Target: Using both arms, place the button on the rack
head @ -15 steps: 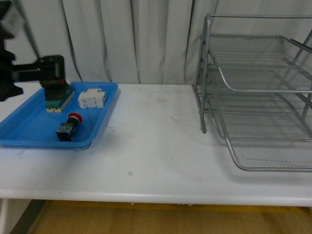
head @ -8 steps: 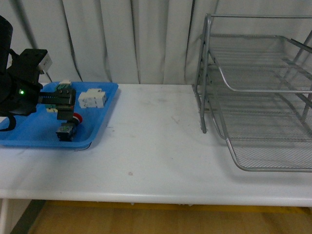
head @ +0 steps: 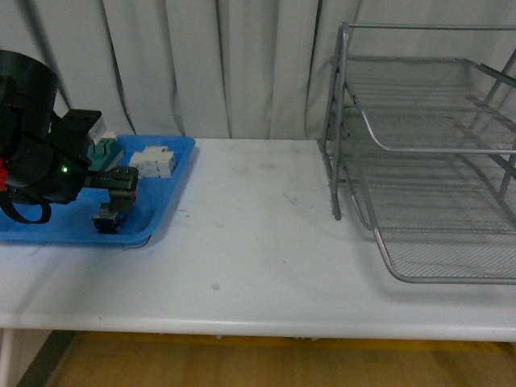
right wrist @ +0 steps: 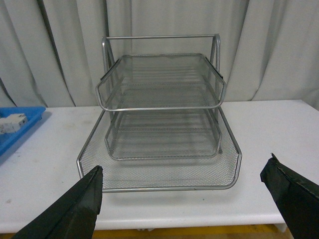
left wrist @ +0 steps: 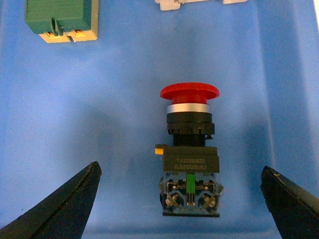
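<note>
Left gripper (left wrist: 179,170) over the button (left wrist: 190,149), far left of frame
Jaws spread wide, not touching it; right gripper (right wrist: 182,172), likewise parted, faces the rack (right wrist: 162,107)

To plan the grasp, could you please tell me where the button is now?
The button lies in the blue tray at the front view's far left, framed by the open left claw.

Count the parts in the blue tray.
3: button near the front edge, green-topped block behind it, white block beside that. The left arm hides part of the blue tray, so more may exist.
</note>
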Controlling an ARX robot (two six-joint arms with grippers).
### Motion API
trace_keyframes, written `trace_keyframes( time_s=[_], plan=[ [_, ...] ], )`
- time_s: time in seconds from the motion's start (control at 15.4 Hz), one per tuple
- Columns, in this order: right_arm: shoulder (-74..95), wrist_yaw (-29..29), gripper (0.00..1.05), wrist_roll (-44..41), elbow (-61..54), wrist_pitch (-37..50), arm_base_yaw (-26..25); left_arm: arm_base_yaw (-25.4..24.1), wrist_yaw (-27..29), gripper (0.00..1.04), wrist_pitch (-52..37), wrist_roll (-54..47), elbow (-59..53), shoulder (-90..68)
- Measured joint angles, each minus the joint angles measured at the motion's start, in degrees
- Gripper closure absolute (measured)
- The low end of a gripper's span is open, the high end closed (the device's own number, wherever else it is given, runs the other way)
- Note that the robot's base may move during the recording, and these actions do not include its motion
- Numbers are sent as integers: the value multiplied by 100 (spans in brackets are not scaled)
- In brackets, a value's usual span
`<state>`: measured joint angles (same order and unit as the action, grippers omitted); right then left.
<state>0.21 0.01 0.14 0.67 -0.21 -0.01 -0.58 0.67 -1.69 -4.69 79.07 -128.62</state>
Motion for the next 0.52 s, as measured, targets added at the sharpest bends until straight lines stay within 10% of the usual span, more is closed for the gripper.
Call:
trace_keyframes(
  time_s=[0.32,0.52],
  plan=[
    [0,0,6,0,0,0,0,87,114,8,286,17,431,-542],
    [0,0,6,0,0,0,0,96,122,38,365,17,444,-586]
  ],
)
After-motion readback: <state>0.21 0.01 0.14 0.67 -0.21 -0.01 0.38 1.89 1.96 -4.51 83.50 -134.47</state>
